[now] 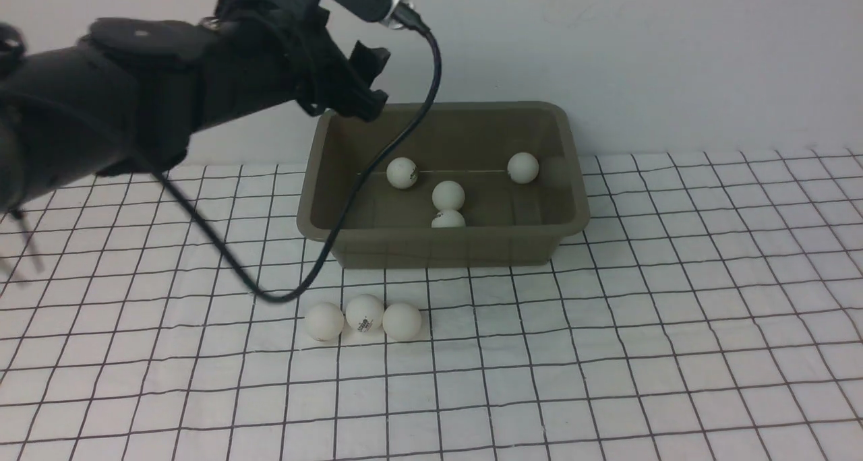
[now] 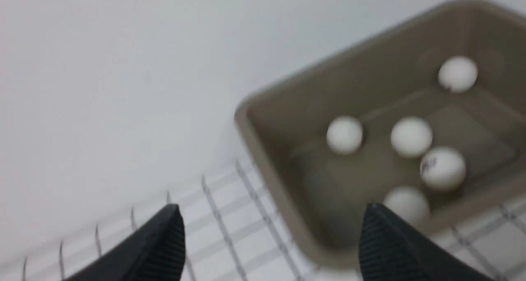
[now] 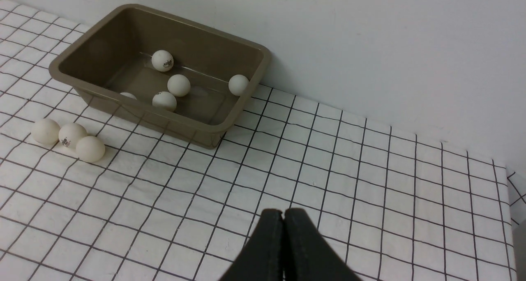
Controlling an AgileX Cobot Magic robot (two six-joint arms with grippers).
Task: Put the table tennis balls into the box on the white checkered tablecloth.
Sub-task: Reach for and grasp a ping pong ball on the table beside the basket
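From the front, the box (image 1: 445,251) sits on the white checkered tablecloth (image 1: 674,313) close to the wall (image 1: 674,43). Its long axis runs left to right and its open side faces up. Four table tennis balls (image 1: 448,195) show inside it. Three more lie on the cloth just before its near long side, in a touching row (image 1: 365,313) that runs parallel to that side. The left claw (image 1: 371,80) hangs raised at the box's far left corner, with a black cable (image 1: 377,178) looping down from it.

From the left wrist the picture is blurred. The left claw (image 2: 271,236) stands wide apart and holds nothing. Beyond it, the box (image 2: 263,157) holds five balls (image 2: 411,136).

From the right wrist, the right claw (image 3: 283,221) is pressed closed and empty above bare cloth, well apart from the box (image 3: 172,123). Five balls (image 3: 178,85) lie in the box, one half hidden by the near wall.
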